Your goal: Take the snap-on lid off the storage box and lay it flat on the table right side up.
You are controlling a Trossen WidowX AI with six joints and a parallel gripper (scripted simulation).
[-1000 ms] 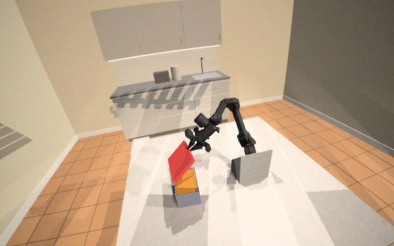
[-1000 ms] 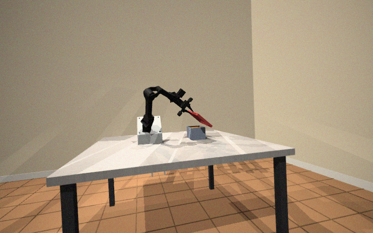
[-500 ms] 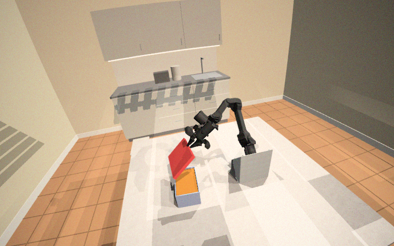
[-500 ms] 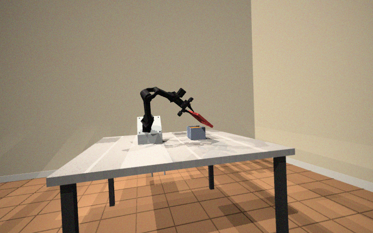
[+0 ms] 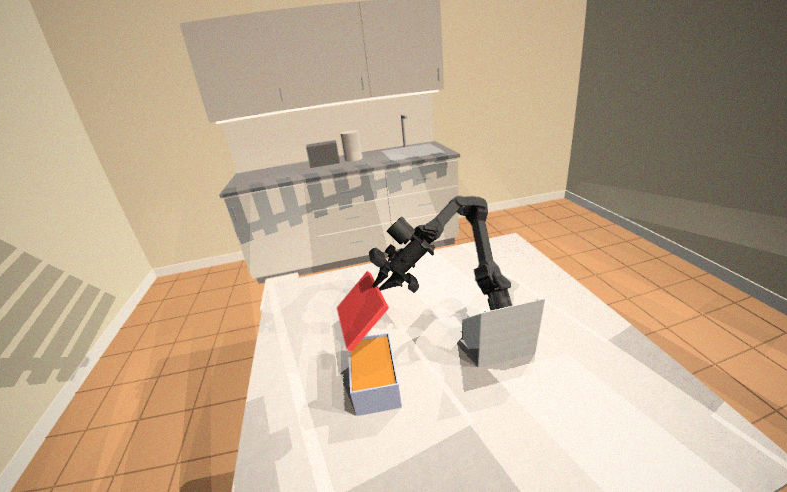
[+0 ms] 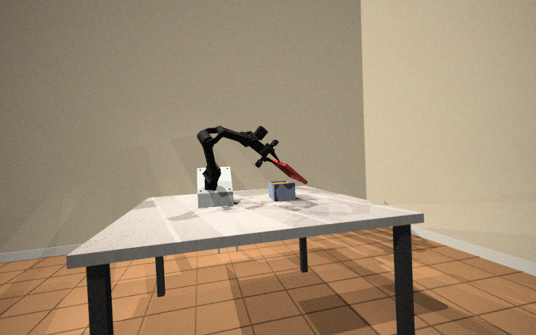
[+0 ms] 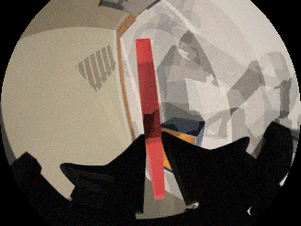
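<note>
The red lid is in the air, steeply tilted, clear of the box in the exterior view. My gripper is shut on the lid's edge; in the wrist view the lid shows edge-on between the fingers. The blue-grey storage box stands upright and open on the table, with orange showing inside. In the top view the lid's low end overlaps the box's far corner.
The white table carries the box and the arm. The arm's grey base block stands beside the box, a short way off. A kitchen counter is beyond the table's far edge.
</note>
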